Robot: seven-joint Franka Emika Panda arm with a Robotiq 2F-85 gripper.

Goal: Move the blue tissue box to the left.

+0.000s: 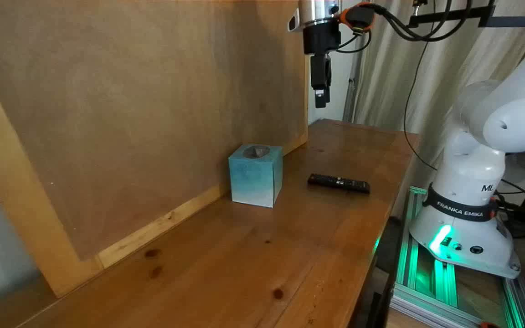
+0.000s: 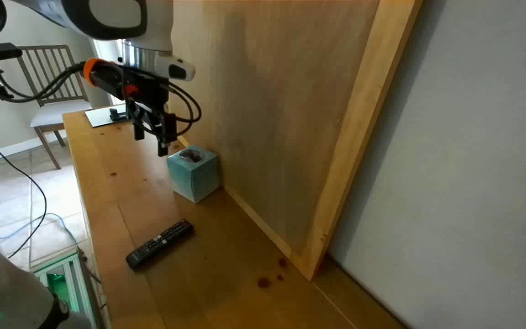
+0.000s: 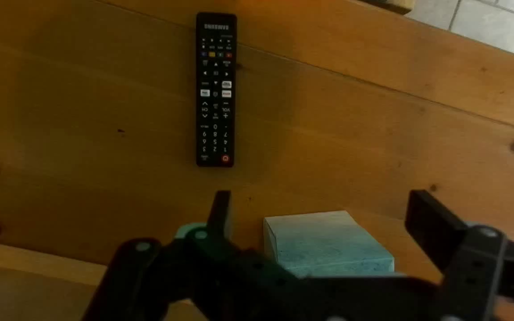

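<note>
Over a wooden table (image 1: 217, 273), my 2 fingers (image 3: 433, 225) hang spread; below, beside an upright panel (image 1: 153, 100), stands the blue tissue box (image 3: 328, 245), which my wrist view shows between them.
</note>
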